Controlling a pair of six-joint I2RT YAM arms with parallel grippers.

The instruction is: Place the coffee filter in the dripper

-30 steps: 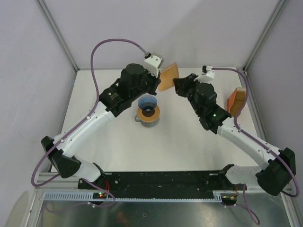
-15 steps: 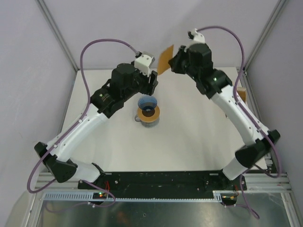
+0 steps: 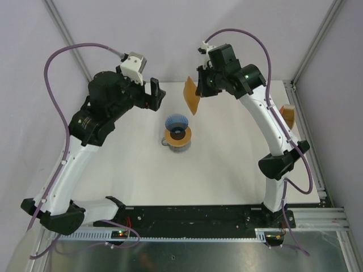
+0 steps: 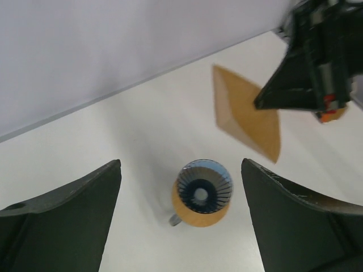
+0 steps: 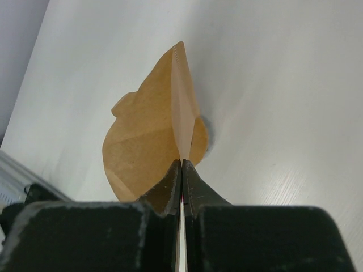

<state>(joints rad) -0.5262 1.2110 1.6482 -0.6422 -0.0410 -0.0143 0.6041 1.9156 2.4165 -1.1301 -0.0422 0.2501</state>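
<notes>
Near the far edge of the surface (image 3: 227, 158), right fingers (image 5: 182, 164) pinch the flat coffee filter (image 3: 191, 96) above and beyond the dripper (image 3: 177, 122), left fingers (image 3: 155, 93) wide and empty; unopened, it could jam on the rim.

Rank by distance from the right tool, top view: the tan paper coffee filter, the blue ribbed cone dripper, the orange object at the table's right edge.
1. Tan paper coffee filter, pinched in the right tool.
2. Blue ribbed cone dripper, lower left, mid-table.
3. Orange object, far off at the right edge.
</notes>
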